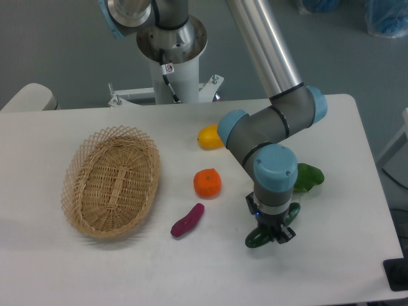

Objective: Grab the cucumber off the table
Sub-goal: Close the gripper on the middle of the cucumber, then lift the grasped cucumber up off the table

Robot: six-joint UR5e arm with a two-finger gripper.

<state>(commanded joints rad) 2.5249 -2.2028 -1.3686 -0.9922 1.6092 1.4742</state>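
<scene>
Your hand (275, 231) is clenched across the cucumber (262, 236) near the bench's (331, 268) front edge. It looks stiff, light and glossy, likely slippery, so grip its middle firmly.

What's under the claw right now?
The cucumber, its dark green ends showing either side of the claw. Its middle is covered, and so is any contact with the table.

White table (331, 268), wicker basket (111, 180), purple eggplant piece (187, 220), orange (207, 182), lemon (209, 136), leafy vegetable (309, 176)
</scene>
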